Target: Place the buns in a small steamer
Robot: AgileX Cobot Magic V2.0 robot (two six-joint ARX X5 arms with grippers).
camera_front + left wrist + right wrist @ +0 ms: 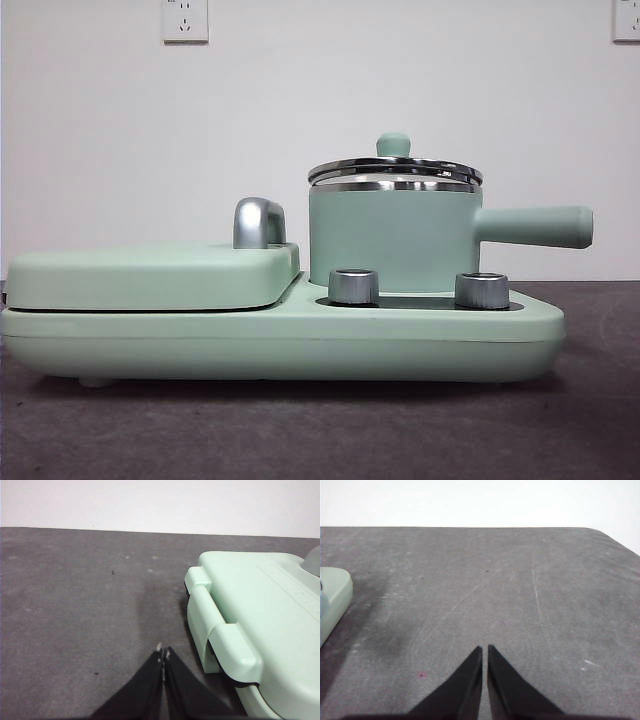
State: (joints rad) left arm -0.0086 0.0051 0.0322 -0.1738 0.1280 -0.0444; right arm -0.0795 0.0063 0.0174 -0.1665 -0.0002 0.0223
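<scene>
Both grippers, left (pixel 163 652) and right (pixel 485 647), have jaws pressed together on nothing, hovering over the bare grey table (pixel 520 590)

I see the small steamer (pixel 392 238) on its green base (pixel 280 340) with the lid (pixel 394 168) on; no buns show in any view, so I can't tell whether they are inside or loading hasn't begun

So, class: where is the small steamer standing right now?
In the front view, the small steamer stands lidded on the green base's right half, behind two steel knobs.

A mint-green cooker base (pixel 280 335) with two steel knobs (pixel 353 286) sits on the grey table (pixel 300 430).
</scene>
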